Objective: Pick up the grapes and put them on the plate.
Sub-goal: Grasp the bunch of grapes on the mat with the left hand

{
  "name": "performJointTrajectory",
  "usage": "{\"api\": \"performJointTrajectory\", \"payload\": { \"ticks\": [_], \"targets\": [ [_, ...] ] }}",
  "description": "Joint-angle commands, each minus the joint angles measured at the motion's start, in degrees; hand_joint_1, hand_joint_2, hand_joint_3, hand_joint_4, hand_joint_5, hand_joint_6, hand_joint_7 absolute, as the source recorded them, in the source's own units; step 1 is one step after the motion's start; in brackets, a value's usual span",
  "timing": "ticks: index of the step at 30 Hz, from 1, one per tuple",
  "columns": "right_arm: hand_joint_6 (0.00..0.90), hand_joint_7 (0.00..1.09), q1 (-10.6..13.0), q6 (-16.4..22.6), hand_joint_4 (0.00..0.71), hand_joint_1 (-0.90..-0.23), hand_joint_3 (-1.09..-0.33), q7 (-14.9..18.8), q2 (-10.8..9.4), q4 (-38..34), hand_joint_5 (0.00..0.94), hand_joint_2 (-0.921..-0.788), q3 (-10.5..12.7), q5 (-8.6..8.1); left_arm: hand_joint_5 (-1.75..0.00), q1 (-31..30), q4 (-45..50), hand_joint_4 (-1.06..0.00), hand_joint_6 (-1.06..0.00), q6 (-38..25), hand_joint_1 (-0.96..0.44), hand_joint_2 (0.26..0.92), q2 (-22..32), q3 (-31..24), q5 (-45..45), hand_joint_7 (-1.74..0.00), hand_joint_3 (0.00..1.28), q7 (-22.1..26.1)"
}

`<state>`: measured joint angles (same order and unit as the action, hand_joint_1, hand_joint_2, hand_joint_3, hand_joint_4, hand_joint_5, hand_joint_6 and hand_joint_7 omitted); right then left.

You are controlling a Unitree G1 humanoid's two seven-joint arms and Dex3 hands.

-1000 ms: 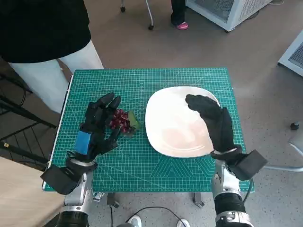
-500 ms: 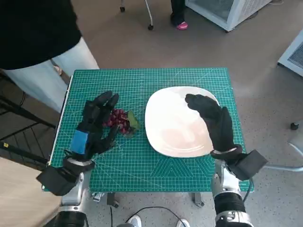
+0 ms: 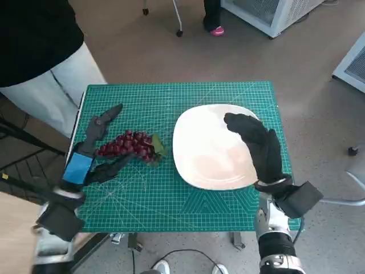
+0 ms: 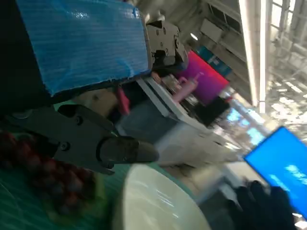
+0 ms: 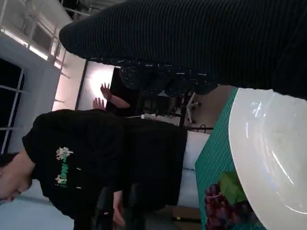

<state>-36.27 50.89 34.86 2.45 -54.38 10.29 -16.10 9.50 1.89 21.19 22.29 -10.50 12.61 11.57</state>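
A bunch of dark red grapes point(image 3: 126, 145) with a green leaf point(image 3: 158, 147) lies on the green cutting mat point(image 3: 171, 194), left of the white plate point(image 3: 197, 137). My left hand point(image 3: 91, 149) sits at the bunch's left end, fingers spread wide, one finger point(image 3: 106, 119) above the grapes and one below, holding nothing. In the left wrist view the black fingers point(image 4: 100, 146) hover over the blurred grapes point(image 4: 43, 172) beside the plate point(image 4: 153, 201). My right hand point(image 3: 256, 145) lies over the plate's right part, empty. The right wrist view shows the plate point(image 5: 268, 153) and grapes point(image 5: 225, 206).
A person in a black top and pale trousers point(image 3: 51, 85) stands close to the table's far left corner, and shows in the right wrist view point(image 5: 96, 163). Chair legs and a pink shoe point(image 3: 216, 31) are on the floor beyond the table. A white cabinet point(image 3: 268, 14) stands at the back right.
My left hand has drawn back to the left and spread its fingers, uncovering the grapes, which now lie stretched further left. The right hand has stayed above the plate.
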Motion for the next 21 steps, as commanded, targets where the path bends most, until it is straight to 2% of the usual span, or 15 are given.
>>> {"api": "performJointTrajectory", "payload": {
  "ticks": [1, 4, 8, 14, 21],
  "targets": [
    [0.270, 0.53, 1.0, -0.2, 0.456, -0.424, -0.581, 0.2, -0.3, -1.2, 0.000, -0.921, 0.1, 0.02, 0.00, 0.0, 7.7, -0.15, -0.22, -13.2, -0.47, 0.826, 5.0, 1.5, 8.2, -0.15, 0.01, 4.0],
    [0.268, 0.53, 1.0, -0.2, 0.455, -0.420, -0.585, 0.1, -0.4, -1.2, 0.000, -0.921, 0.1, 0.05, 0.00, 1.2, 9.5, -0.14, -0.29, -19.5, -0.41, 0.760, 6.0, 2.9, 12.3, -0.08, 0.00, 5.2],
    [0.267, 0.54, 0.9, -0.5, 0.455, -0.419, -0.587, 0.1, -0.5, -1.2, 0.000, -0.921, 0.2, 0.00, 0.00, 2.9, 9.7, -0.13, -0.33, -25.1, -0.37, 0.720, 6.5, 5.4, 16.4, -0.04, 0.00, 6.1],
    [0.266, 0.54, 0.9, -0.5, 0.455, -0.419, -0.588, 0.1, -0.4, -1.3, 0.000, -0.921, 0.2, -0.09, 0.00, 5.8, 7.8, -0.14, -0.35, -30.8, -0.35, 0.705, 6.9, 9.1, 20.0, -0.02, 0.00, 6.7],
    [0.266, 0.54, 1.0, -0.7, 0.456, -0.418, -0.587, 0.1, -0.3, -1.2, 0.000, -0.921, 0.3, -0.20, 0.00, 8.3, 4.3, -0.14, -0.36, -33.3, -0.33, 0.702, 6.9, 12.8, 22.5, -0.01, 0.00, 5.8]
  ]
}}
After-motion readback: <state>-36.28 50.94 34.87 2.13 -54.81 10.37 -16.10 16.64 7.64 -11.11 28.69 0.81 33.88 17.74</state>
